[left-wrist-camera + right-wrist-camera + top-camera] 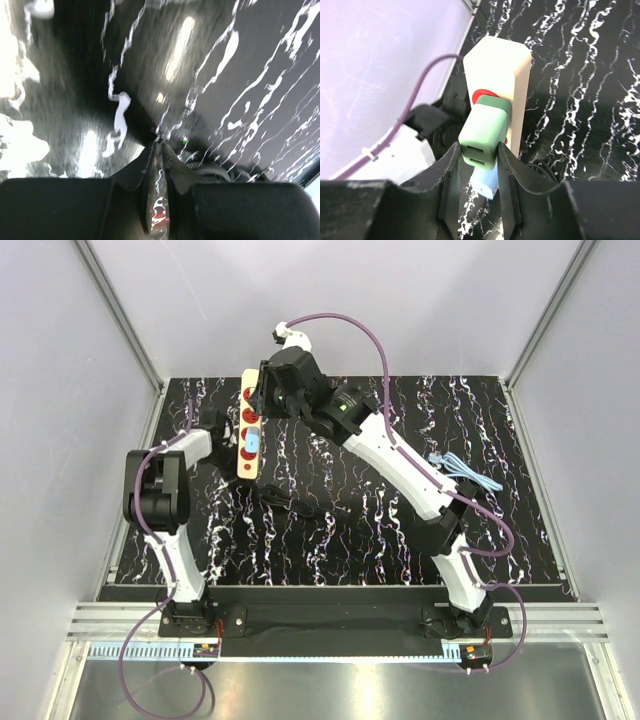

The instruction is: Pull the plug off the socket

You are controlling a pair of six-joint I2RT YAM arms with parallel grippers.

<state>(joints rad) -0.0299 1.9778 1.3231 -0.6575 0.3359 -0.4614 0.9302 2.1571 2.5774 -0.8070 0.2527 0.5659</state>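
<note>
1. The right end effector (478, 146) stands partly open, its two fingers pressed against the sides of the plug (484, 127), a pale cube with two slots in its end.
2. The plug sits against the face of the beige power strip (512, 75), over a red round spot near the strip's far end.
3. A blue plug (485, 184) sits just beside it on the same strip, nearer the camera.
4. The left end effector (159, 150) is narrow, with only a thin slit between its fingers; whether it pinches anything cannot be told.
5. In the top view the strip hangs above the black marbled surface (400, 530), with the left arm reaching to its left edge.
</note>
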